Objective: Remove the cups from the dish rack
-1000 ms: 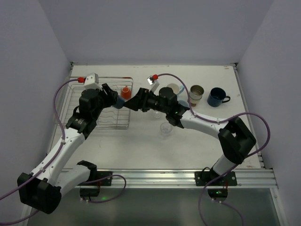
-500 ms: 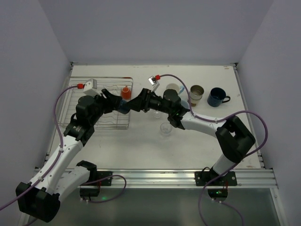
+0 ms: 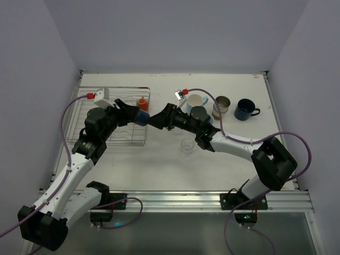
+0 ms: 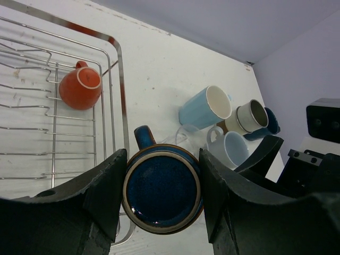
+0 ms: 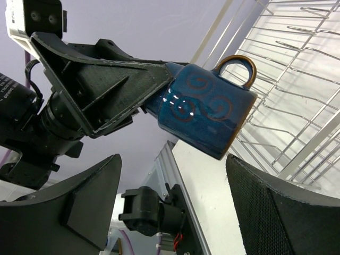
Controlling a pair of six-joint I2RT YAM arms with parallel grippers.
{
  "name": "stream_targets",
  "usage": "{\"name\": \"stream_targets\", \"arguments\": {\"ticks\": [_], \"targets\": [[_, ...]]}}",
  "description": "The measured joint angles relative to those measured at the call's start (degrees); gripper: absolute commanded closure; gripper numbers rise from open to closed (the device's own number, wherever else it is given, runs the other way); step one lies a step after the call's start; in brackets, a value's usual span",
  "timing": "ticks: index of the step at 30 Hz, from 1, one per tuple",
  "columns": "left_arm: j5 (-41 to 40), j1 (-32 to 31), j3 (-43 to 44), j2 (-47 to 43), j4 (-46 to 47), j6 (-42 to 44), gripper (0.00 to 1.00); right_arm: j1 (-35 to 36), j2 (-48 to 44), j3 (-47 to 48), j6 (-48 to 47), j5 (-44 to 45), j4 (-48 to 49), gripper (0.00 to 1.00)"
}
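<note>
My left gripper is shut on a navy mug with swirl marks, one finger on each side of its body. In the top view the navy mug hangs over the right edge of the dish rack. My right gripper faces it from the right, open. In the right wrist view the mug sits just above the gap of the right gripper, touching neither finger. An orange mug lies in the rack's far right corner.
On the table right of the rack stand a light blue cup, a metallic tumbler, a navy mug and a clear glass. The rack's wire dividers lie left of the held mug.
The left arm carried the navy mug slightly right, over the rack's edge. The right gripper's jaws widened and its wrist shifted a little right and down.
</note>
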Motion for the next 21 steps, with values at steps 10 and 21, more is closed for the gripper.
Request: {"name": "stream_targets", "arguments": {"ticks": [10, 21], "targets": [[8.2, 0.0, -3.7, -1.4, 8.2, -6.9, 1.00, -0.1, 1.3, 0.6, 0.7, -4.0, 2.6, 0.41], [11.4, -2.4, -6.9, -4.9, 18.1, -18.3, 0.36, -0.4, 0.5, -0.2, 3.8, -9.6, 13.6, 0.91]]}}
